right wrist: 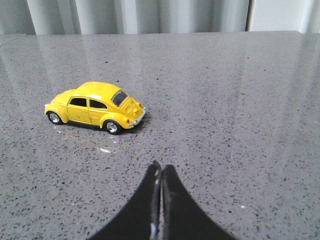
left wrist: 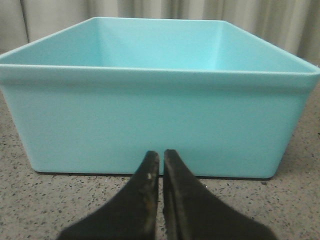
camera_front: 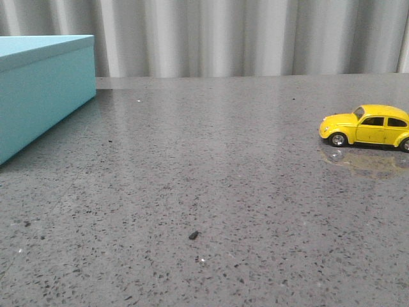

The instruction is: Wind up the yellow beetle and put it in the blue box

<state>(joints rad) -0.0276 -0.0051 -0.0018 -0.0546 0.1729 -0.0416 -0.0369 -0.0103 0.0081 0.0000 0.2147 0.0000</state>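
The yellow beetle (camera_front: 369, 125) stands on its wheels on the grey speckled table at the far right of the front view, nose to the left. It also shows in the right wrist view (right wrist: 95, 107), some way ahead of my right gripper (right wrist: 161, 166), which is shut and empty. The blue box (camera_front: 39, 89) stands at the far left of the front view. In the left wrist view the box (left wrist: 155, 120) is open-topped and looks empty inside, no lid showing. My left gripper (left wrist: 161, 153) is shut and empty, just in front of the box's near wall. Neither gripper shows in the front view.
A small dark crumb (camera_front: 193, 235) lies on the table (camera_front: 211, 173) near the front middle. A grey pleated curtain (camera_front: 243, 35) hangs behind the table's far edge.
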